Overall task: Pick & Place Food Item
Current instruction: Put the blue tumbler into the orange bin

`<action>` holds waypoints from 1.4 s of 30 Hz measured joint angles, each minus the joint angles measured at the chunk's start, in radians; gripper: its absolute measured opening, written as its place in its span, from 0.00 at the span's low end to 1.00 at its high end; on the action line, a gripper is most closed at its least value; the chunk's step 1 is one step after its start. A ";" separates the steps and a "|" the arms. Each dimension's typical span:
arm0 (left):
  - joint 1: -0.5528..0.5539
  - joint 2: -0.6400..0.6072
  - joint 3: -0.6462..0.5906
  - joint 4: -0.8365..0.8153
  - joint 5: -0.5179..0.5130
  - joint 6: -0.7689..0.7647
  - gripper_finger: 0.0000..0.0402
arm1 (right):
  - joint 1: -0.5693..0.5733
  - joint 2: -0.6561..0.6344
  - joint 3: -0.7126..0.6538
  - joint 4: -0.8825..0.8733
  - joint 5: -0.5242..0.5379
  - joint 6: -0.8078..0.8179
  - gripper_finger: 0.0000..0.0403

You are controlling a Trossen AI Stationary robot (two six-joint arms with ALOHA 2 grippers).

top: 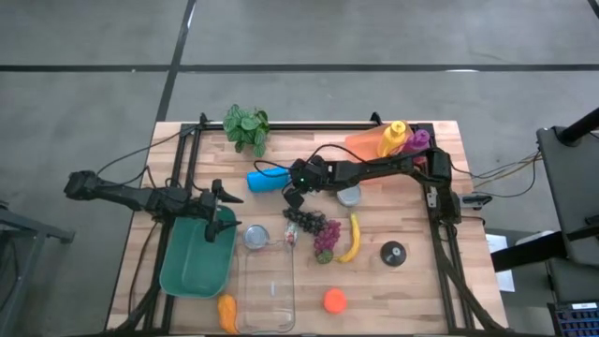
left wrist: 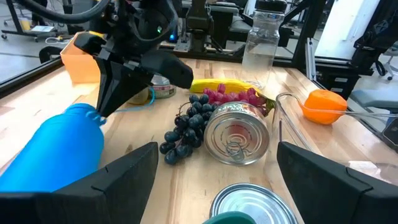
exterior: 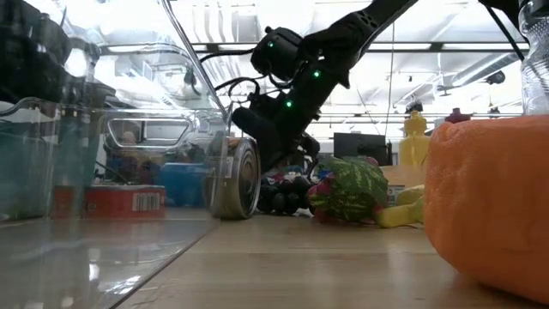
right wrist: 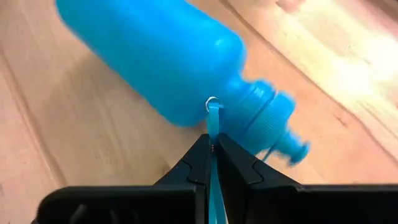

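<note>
A blue bottle lies on its side on the wooden table, left of centre; its cap end points toward my right gripper, which is shut on a thin blue strap coming off the bottle's neck. My left gripper hangs open over the green bin at the left, touching nothing. Dark grapes, red grapes, a banana and an orange lie on the table, untouched. My right gripper pinches the blue strap between its two fingertips, a short way from the small ring that joins it to the bottle's neck. The fingers slant down from the table's right side. The strap runs straight from ring to fingertips. The bottle's body rests on the table.
Two cans lie near the grapes. A clear container stands near the front edge, with an orange item beside it. A plant is at the back; an orange box and a yellow bottle at the back right.
</note>
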 joint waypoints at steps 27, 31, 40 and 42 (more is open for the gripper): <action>0.000 0.000 0.000 0.000 0.000 0.000 0.84 | 0.000 -0.208 0.000 -0.145 0.039 -0.203 0.04; 0.000 0.000 0.000 0.000 0.000 0.000 0.84 | 0.000 -0.239 0.000 -0.173 0.053 -0.242 0.04; 0.000 0.000 0.000 0.000 0.000 0.000 0.84 | 0.000 -0.301 0.000 -0.213 0.132 -0.329 0.04; 0.000 0.000 0.000 0.000 0.000 0.000 0.84 | 0.000 -0.311 0.000 -0.229 0.156 -0.340 0.04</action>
